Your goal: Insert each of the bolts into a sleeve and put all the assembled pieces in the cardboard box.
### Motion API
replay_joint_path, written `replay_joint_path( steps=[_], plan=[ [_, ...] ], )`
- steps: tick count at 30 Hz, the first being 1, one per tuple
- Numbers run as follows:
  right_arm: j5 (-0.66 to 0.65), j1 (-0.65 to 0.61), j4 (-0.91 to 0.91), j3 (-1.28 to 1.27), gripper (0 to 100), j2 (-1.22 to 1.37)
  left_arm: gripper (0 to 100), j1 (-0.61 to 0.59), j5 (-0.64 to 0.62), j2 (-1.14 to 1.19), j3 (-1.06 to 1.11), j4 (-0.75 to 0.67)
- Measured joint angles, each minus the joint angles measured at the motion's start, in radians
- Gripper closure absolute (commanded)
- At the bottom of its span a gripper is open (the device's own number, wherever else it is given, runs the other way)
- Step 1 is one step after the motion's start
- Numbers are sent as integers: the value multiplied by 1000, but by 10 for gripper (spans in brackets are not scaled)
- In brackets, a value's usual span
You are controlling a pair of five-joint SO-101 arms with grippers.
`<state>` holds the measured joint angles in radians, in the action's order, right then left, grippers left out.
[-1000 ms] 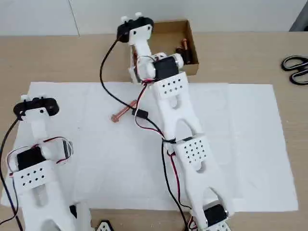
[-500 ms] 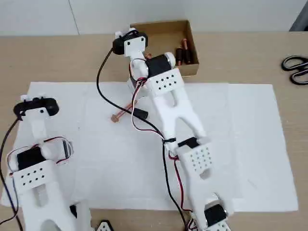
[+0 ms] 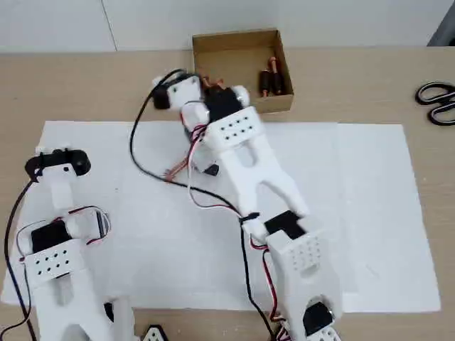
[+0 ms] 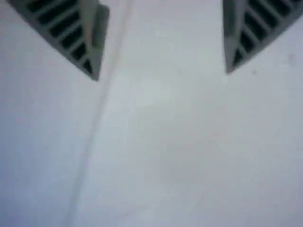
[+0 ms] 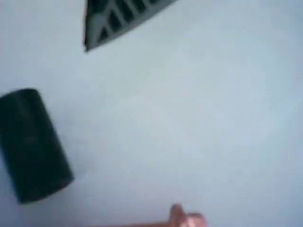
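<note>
No text, label or number can be read anywhere.

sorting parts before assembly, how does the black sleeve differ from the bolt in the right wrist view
The sleeve is black, the bolt copper. The sleeve is a thick, stubby cylinder seen whole; the bolt is slimmer and cut off by the view's edge. Both lie loose on the white paper, apart from each other.

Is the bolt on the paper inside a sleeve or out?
Out. In the right wrist view the bolt lies on the paper, apart from the black sleeve.
</note>
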<state>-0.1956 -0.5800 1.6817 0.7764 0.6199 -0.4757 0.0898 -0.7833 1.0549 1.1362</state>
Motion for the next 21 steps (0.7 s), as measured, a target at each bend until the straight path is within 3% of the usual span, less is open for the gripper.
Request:
replay_joint_path(
  steps=[10,21],
  plan=[
    [-112,-29,-97,0,852,106,836,0,0,0,0,0],
    [-132,-25,-219,0,852,199,836,0,0,0,0,0]
  ],
)
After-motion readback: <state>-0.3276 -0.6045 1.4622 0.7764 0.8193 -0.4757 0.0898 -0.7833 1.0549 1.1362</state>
